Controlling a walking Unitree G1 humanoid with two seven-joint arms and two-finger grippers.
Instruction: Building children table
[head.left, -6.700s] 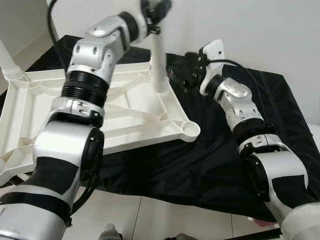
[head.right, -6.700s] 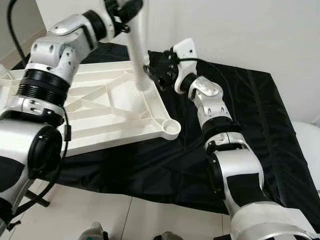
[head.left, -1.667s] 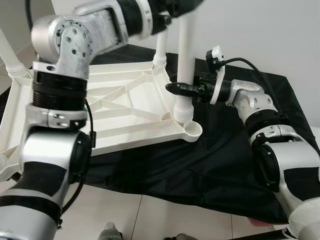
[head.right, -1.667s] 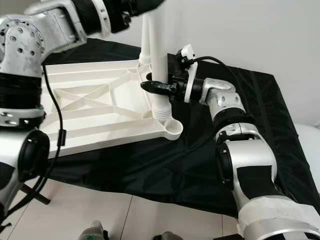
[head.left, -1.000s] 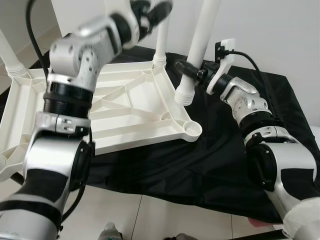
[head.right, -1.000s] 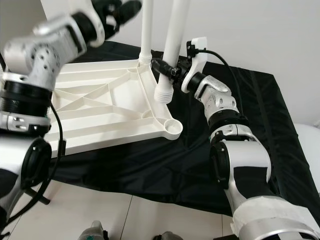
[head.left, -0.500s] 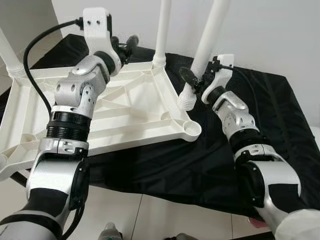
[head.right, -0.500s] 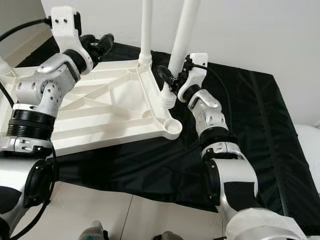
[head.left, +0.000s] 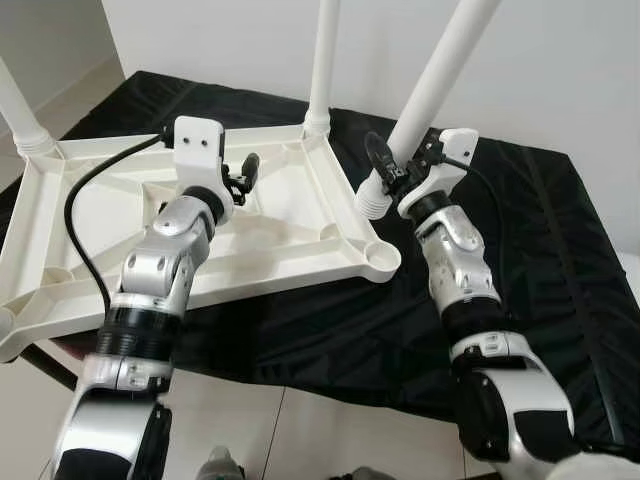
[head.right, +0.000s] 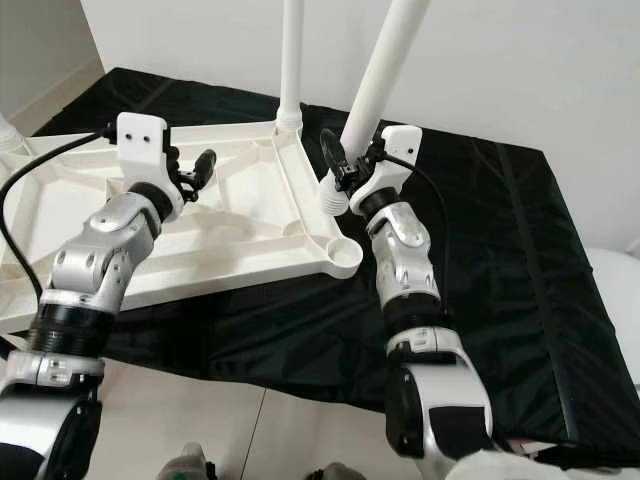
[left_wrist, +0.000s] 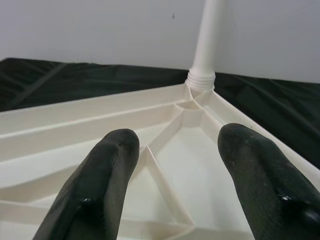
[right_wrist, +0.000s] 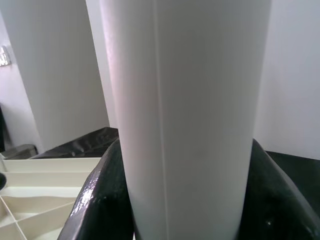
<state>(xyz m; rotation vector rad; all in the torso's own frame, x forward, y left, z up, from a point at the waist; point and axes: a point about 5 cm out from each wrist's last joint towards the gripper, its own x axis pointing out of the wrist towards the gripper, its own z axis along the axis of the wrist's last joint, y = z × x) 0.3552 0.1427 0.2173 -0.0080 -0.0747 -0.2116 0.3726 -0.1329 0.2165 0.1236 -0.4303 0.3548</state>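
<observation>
An upside-down white tabletop (head.left: 290, 245) lies on black cloth. One white leg (head.left: 322, 60) stands screwed into its far corner, and another leg (head.left: 15, 110) rises at the far left corner. My right gripper (head.left: 392, 165) is shut on a third white leg (head.left: 430, 90) near its threaded end (head.left: 372, 205). That leg leans to the right, its end a little above and behind the empty near-right corner socket (head.left: 380, 258). In the right wrist view the leg (right_wrist: 185, 115) sits between the fingers. My left gripper (head.left: 245, 178) hangs open over the tabletop's ribs (left_wrist: 165, 180), holding nothing.
The black cloth (head.left: 540, 250) covers a low table, with a white wall close behind. Pale tiled floor (head.left: 330, 430) runs along the cloth's front edge. A white rounded object (head.right: 618, 275) sits at the far right.
My left arm has dropped from beside the far leg down over the tabletop, fingers open. The right gripper still holds the loose leg, which leans further right.
</observation>
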